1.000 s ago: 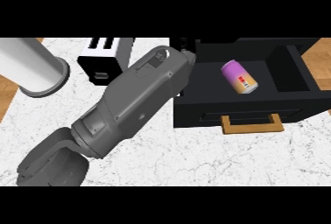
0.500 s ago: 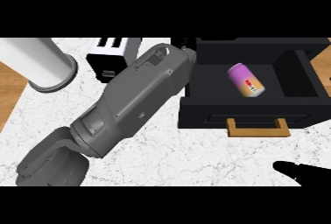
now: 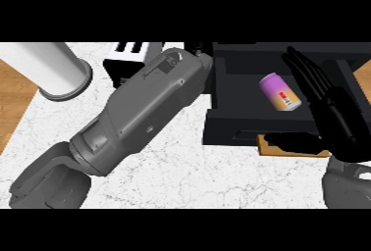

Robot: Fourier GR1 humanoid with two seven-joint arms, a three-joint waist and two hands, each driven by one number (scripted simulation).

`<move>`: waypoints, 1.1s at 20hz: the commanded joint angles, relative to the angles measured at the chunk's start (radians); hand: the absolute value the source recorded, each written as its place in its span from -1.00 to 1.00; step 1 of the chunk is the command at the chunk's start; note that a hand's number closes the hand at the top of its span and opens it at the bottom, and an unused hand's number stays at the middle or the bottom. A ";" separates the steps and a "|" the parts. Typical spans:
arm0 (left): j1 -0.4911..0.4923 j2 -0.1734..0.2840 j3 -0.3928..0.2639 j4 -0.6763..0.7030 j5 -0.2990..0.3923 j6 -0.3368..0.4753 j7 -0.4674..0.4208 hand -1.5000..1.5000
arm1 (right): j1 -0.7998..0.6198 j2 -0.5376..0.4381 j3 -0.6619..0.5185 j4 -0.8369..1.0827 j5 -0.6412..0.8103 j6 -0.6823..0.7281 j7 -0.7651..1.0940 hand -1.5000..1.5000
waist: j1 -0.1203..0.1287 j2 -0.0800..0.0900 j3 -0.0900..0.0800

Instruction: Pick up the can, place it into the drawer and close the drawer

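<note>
The purple can with an orange end lies on its side inside the open black drawer. My right hand is open at the drawer's right side. Its straight fingers point away from me just right of the can, apart from it. Its thumb lies across the drawer's wooden handle. My left forearm runs slantwise from the lower left up to the drawer's left wall. Its hand is lost against the black drawer there.
A white cylinder stands at the back left. A black and white appliance sits behind my left forearm. The white marble counter ends at a wooden strip on the left.
My right hand has risen from the lower right corner to the drawer's right side, thumb over the handle. The can stays in the drawer and the left forearm has barely shifted.
</note>
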 commanded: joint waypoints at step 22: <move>0.202 0.278 -0.020 -0.401 -0.125 0.051 0.219 -1.00 | -0.418 0.009 0.007 1.124 0.426 -0.630 -0.071 -1.00 | 0.032 0.006 0.002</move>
